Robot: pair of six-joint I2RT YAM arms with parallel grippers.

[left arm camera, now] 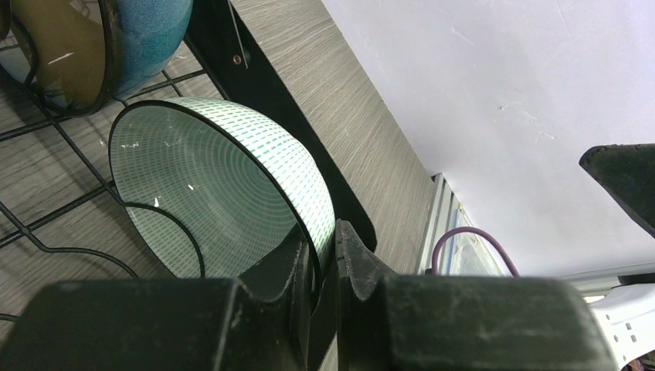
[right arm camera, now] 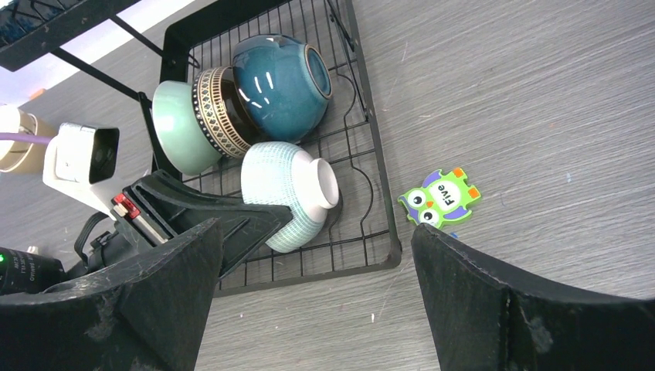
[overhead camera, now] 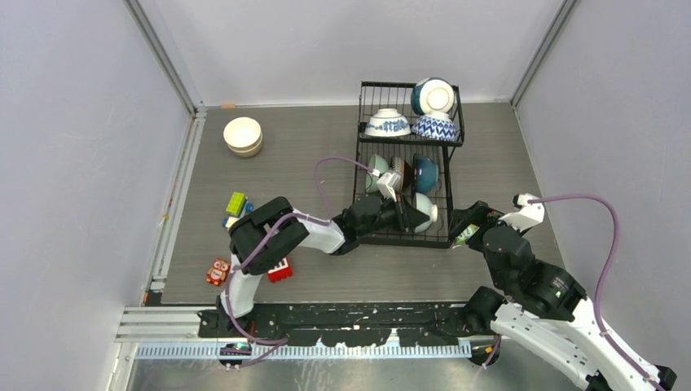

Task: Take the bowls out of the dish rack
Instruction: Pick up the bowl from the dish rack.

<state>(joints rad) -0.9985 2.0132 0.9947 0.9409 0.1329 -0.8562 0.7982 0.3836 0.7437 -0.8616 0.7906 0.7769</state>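
- The dish rack (overhead camera: 403, 241) stands on the right half of the table (overhead camera: 310, 147), well apart from the left edge.
- Bare table is seen to the rack's left and in a strip along its near rim.
- Seven bowls are counted in the rack: three in the upper basket (overhead camera: 360, 114) and four on the lower tier.
- In the upper basket, a blue-and-white flowered bowl (overhead camera: 387, 124) and a blue zigzag bowl (overhead camera: 434, 127) lie side by side, with a teal-and-white bowl (overhead camera: 433, 96) behind them.
- On the lower tier, a pale green bowl (right arm camera: 174, 127), a brown banded bowl (right arm camera: 220, 108) and a dark teal bowl (right arm camera: 282, 81) are nested on edge.
- A pale green checked bowl (left arm camera: 193, 193) rests tilted on the wires just nearer than those three.
- The left gripper (left arm camera: 323, 255) is pinched on that checked bowl's rim, one finger inside and one outside.
- The right gripper (overhead camera: 468, 224) is spread wide, holds nothing, and hangs just off the rack's near right corner.
- One green owl toy (right arm camera: 440, 199) lies on the table just beside the rack's right edge.
- A stack of cream bowls (overhead camera: 243, 135), seemingly two, sits at the far left.
- One brown owl toy (overhead camera: 217, 271), one red block (overhead camera: 279, 269) and a cluster of small blocks (overhead camera: 236, 208) lie near the left arm.
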